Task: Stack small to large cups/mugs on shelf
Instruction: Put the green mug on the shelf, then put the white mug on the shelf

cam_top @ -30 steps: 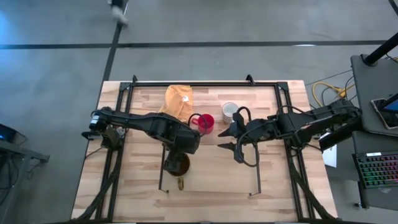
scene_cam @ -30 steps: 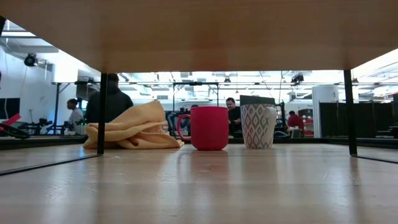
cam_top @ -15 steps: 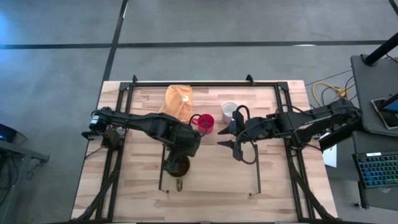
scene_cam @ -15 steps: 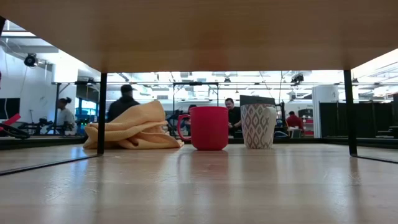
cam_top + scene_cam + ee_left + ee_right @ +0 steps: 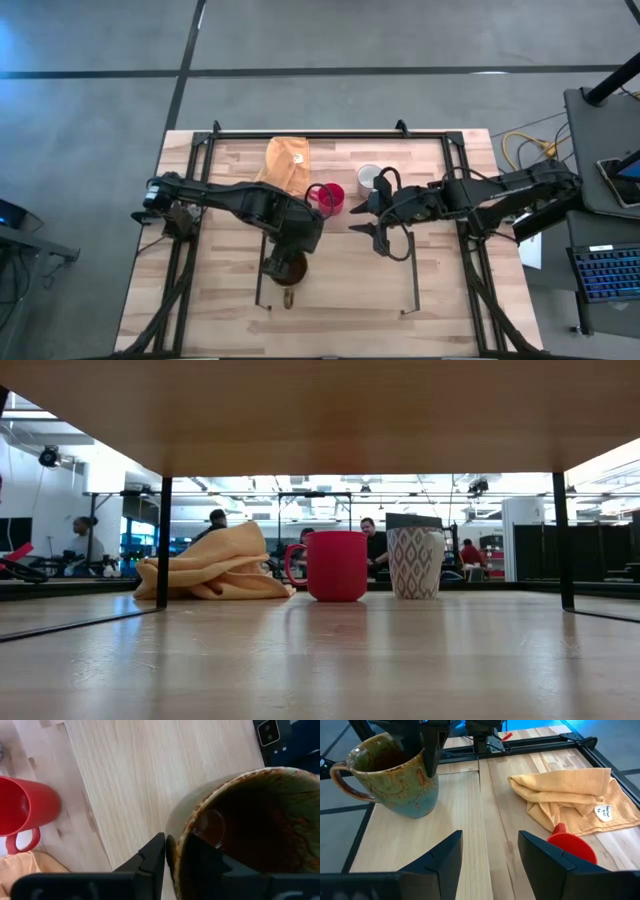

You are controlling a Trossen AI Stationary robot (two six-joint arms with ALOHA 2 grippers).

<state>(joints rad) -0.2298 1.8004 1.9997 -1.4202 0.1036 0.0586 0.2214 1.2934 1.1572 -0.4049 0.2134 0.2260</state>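
Note:
The olive-brown mug (image 5: 291,270) is at the left end of the light-wood shelf (image 5: 350,275), its handle (image 5: 290,297) toward the table's near edge. My left gripper (image 5: 288,256) is shut on its rim. The red mug (image 5: 330,197) and the white patterned mug (image 5: 370,178) stand upright on the tabletop just beyond the shelf's far edge; both show in the low view, the red mug (image 5: 335,565) and the white mug (image 5: 415,562). My right gripper (image 5: 366,216) is open and empty over the shelf's far part, near the red mug. My left gripper pinches the olive-brown mug's rim wall (image 5: 172,851), one finger (image 5: 200,855) inside the mug and one (image 5: 152,857) outside, on the side away from the handle. The fingers come from above, pointing down (image 5: 426,745). The mug (image 5: 395,775) is slightly tilted; whether its base rests on the shelf I cannot tell.
A crumpled yellow cloth (image 5: 285,163) lies on the table beyond the shelf, left of the red mug. Thin black rails (image 5: 262,270) (image 5: 415,280) stand at the shelf's short ends. The shelf's middle and right part is bare wood. People move in the room behind.
My right gripper has crept a little toward the table's left and far edge, nearer the red mug, still open. My left gripper and the olive-brown mug have stayed almost where they were.

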